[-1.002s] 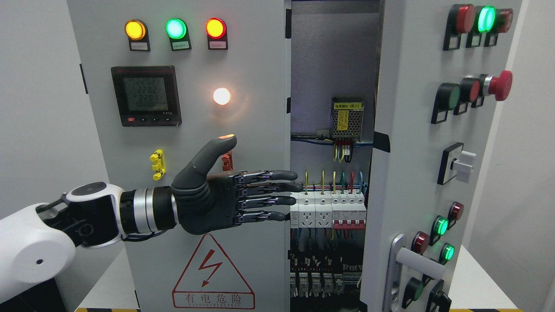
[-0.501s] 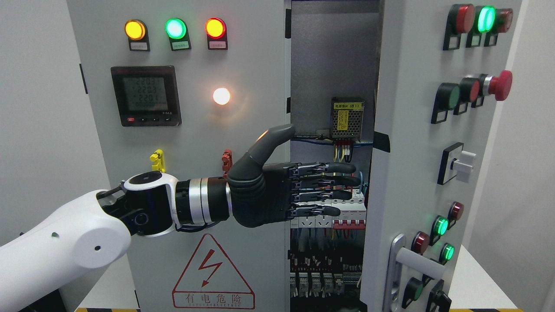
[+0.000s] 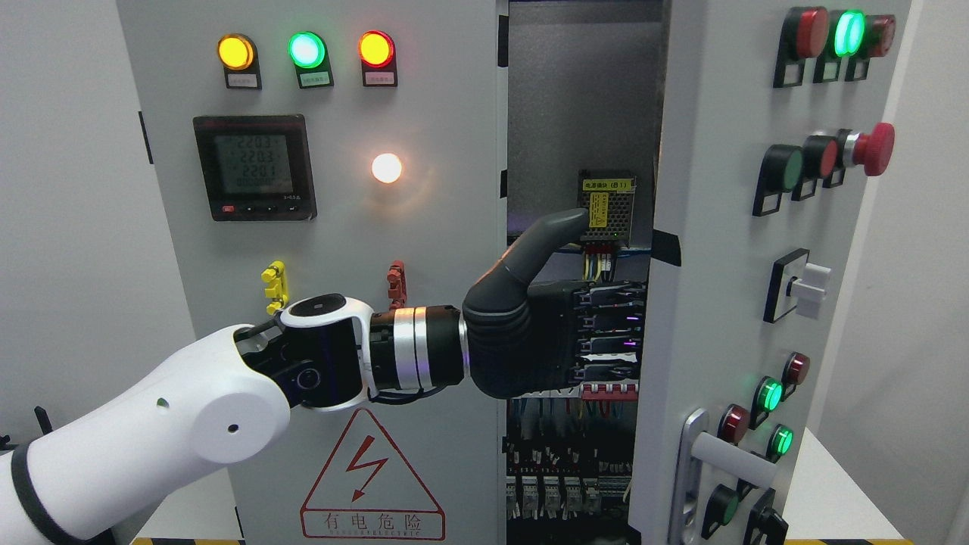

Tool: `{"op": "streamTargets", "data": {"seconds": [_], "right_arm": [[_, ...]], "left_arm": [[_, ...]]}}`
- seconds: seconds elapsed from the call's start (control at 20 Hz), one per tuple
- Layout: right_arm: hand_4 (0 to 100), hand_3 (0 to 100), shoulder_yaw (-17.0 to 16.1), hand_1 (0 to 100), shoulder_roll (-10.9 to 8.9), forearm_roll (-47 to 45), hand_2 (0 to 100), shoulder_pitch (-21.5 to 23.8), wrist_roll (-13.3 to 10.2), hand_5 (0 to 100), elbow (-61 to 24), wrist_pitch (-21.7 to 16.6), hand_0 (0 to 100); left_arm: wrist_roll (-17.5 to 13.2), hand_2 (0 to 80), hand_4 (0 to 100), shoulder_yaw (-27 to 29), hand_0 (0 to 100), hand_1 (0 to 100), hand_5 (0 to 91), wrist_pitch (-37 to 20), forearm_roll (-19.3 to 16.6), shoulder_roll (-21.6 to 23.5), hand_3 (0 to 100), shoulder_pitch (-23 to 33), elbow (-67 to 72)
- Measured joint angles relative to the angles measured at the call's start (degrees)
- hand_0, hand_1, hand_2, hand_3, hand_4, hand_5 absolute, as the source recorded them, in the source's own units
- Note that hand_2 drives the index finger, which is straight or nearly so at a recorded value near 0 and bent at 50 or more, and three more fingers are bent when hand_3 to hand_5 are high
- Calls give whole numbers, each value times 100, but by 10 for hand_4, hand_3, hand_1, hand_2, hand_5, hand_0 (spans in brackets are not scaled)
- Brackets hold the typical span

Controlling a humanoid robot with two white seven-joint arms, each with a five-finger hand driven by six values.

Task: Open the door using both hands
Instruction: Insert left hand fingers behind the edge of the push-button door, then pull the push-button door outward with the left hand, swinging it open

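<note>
The grey electrical cabinet has two doors. Its left door (image 3: pixel 424 113) is closed, while the right door (image 3: pixel 715 303) stands ajar and swung toward me. My left hand (image 3: pixel 564 333) reaches from the lower left across the left door into the gap. Its fingers (image 3: pixel 606 318) are stretched flat, and their tips are hidden behind the inner edge of the right door. The thumb (image 3: pixel 541 242) points up and holds nothing. My right arm is out of view.
Inside the gap sit a power supply (image 3: pixel 607 198), wiring and rows of breakers (image 3: pixel 568 492). A lever handle (image 3: pixel 730 454), push buttons and a red emergency stop (image 3: pixel 874 149) stick out from the right door. The left door carries indicator lamps and a meter (image 3: pixel 255 168).
My left arm has moved steadily right, from in front of the left door into the gap. The fingertips have now slipped behind the right door's edge. The doors have not visibly moved.
</note>
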Motion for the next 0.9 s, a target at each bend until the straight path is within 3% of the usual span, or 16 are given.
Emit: {"op": "streamTargets", "data": {"seconds": [0.7, 0.9], "right_arm": [[0, 0, 0, 0, 0, 0, 0, 0, 0, 0, 0, 0, 0], [0, 0, 0, 0, 0, 0, 0, 0, 0, 0, 1, 0, 0]], "left_arm": [[230, 0, 30, 120, 0, 0, 0, 25, -14, -634, 0, -30, 35], [525, 0, 30, 126, 0, 0, 0, 31, -7, -770, 0, -37, 34]]}}
